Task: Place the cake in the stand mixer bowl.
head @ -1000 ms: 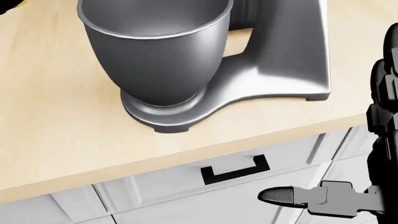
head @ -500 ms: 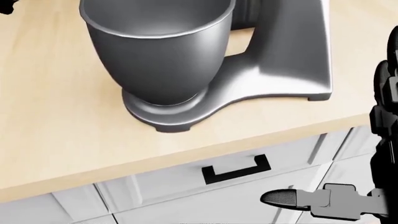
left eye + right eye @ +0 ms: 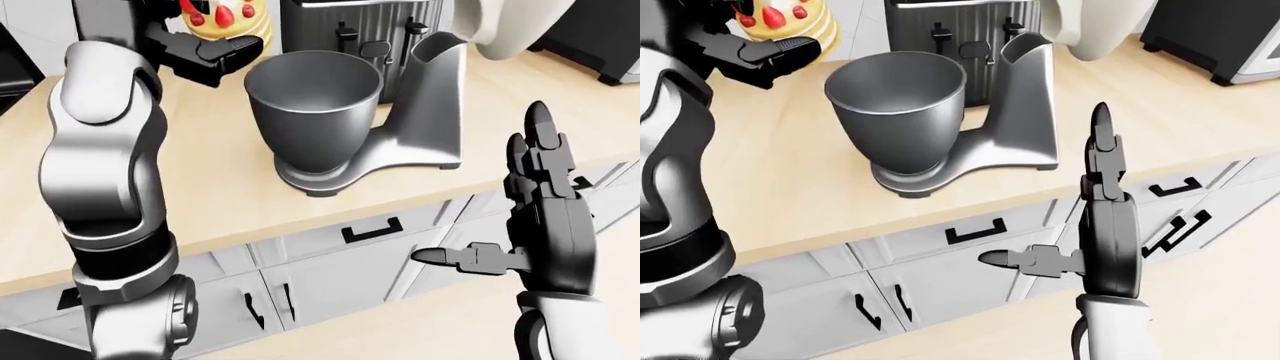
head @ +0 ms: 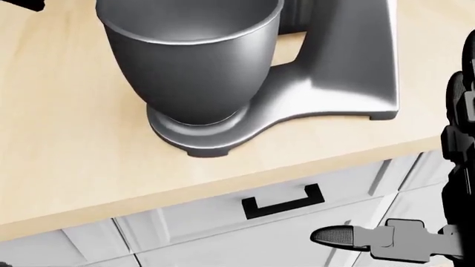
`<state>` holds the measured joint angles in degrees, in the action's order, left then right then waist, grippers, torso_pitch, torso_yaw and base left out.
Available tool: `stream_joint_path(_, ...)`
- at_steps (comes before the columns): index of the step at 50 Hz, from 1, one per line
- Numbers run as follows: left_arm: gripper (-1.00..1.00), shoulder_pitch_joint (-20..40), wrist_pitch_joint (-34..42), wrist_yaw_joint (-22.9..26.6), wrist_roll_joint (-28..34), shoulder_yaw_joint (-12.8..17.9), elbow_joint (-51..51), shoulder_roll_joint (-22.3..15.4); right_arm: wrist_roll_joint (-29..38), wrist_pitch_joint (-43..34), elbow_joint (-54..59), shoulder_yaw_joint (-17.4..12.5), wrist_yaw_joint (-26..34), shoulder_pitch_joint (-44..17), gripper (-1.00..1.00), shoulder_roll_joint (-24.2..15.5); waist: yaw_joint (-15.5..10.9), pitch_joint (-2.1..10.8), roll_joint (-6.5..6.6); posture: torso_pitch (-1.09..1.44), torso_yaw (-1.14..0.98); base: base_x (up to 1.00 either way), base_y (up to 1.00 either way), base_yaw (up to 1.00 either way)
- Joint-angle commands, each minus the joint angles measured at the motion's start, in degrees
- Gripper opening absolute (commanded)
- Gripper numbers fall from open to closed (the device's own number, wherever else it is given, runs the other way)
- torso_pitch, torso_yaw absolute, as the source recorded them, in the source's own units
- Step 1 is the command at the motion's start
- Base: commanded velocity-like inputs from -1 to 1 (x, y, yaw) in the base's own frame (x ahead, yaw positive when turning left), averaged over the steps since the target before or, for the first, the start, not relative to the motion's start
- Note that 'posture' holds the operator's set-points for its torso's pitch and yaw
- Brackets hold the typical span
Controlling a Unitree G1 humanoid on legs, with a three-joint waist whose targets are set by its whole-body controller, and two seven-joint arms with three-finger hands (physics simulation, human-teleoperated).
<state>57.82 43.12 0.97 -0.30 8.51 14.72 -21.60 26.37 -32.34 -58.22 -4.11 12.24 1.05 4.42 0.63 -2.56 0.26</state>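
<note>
The cake [image 3: 226, 18], yellow with red strawberries on top, is held up at the top left of the left-eye view, with my left hand [image 3: 205, 49] shut on its lower part. It hangs left of and above the rim of the steel stand mixer bowl [image 3: 313, 105], which is empty and sits on the mixer's base [image 4: 215, 136]. My right hand [image 3: 495, 199] stands open below the counter edge, right of the mixer, fingers up and thumb [image 3: 450, 259] pointing left. It holds nothing.
A steel toaster [image 3: 350, 30] stands behind the bowl and the mixer's raised white head [image 3: 505, 26] to its right. A black appliance [image 3: 1220, 37] sits at the top right. White drawers with black handles [image 3: 372, 231] run under the wooden counter [image 4: 67, 167].
The head view has shifted slightly, so the mixer sits a little further right. A dark part of the left hand now shows more at the top-left corner. The right hand has barely moved.
</note>
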Motion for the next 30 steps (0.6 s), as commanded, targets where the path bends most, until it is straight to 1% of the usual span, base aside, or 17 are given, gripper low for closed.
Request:
stream_joint_path(1,-1.00,2.84,-2.05,-0.54,0.47,0.91,1.89,-0.55,0.03,1.52,-1.78,0.12,-0.26,-0.73,1.00,-0.09,0.03,1.43,0.15,0.00,0.00,0.00,0.00,0.00)
stream_joint_path(10,-1.00,5.46,-0.11,-0.23,0.82,0.29,2.81,0.18,-0.43,1.20,-1.78,0.33,-0.83,-0.78,1.00,-0.49,0.02,1.32,0.03,0.00,0.00,0.00,0.00,0.00)
stream_joint_path(15,-1.00,7.79,0.57,0.02,0.96,0.01,2.28,0.15,-1.40,1.13,-1.78,-0.13,-1.22,-0.66,1.00,-1.08,0.00,1.28,-0.05,0.00,0.00,0.00,0.00,0.00)
stream_joint_path(20,-1.00,8.67,0.84,0.27,1.50,-0.96,2.23,1.45,-2.21,1.61,-1.78,-0.90,-1.27,-0.31,1.00,-1.20,-0.02,1.17,-0.18,0.00,0.00,0.00,0.00,0.00)
stream_joint_path(30,-1.00,7.85,1.73,0.62,2.66,-2.69,4.06,4.84,-0.66,1.99,-1.78,-0.39,-0.38,-0.56,1.00,-0.02,-0.05,1.16,-0.31,0.00,0.00,0.00,0.00,0.00)
